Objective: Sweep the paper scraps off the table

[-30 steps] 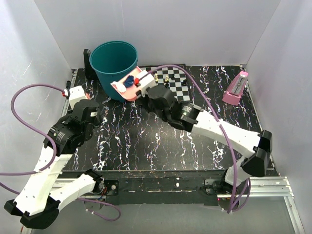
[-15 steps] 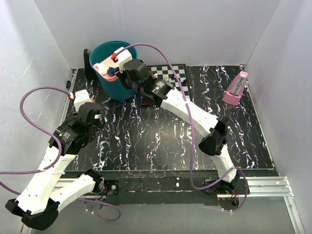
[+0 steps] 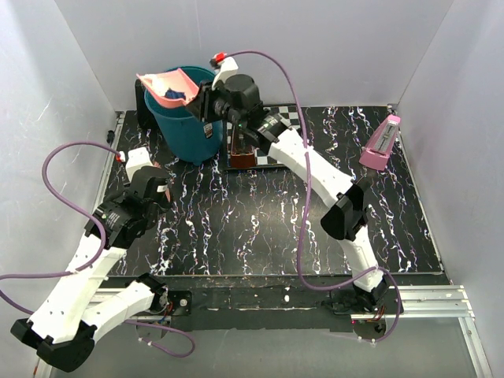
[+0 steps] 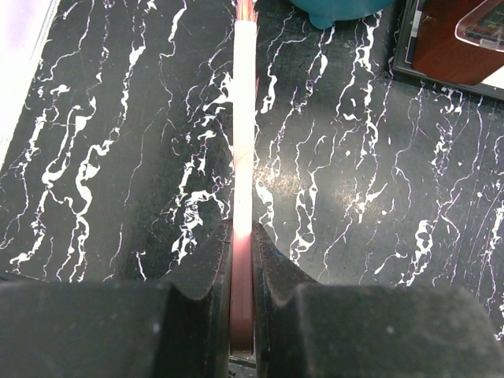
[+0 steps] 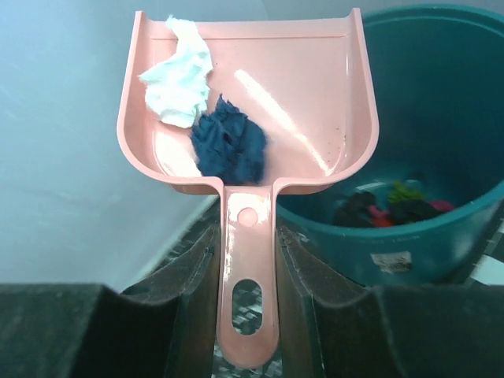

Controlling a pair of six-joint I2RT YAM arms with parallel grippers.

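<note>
right gripper [image 5: 248, 260] clamps the pink dustpan [image 5: 299, 94] by its handle, white and dark blue paper scraps [image 5: 228, 146] inside, beside the teal bin [image 5: 441, 102]. left gripper [image 4: 242, 244] pinches a thin pink tool [image 4: 244, 118] tight.

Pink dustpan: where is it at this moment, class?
In the top view the pink dustpan is left of centre, up above the rim of the teal bin, its handle between the right fingers; paper scraps lie in it.
</note>
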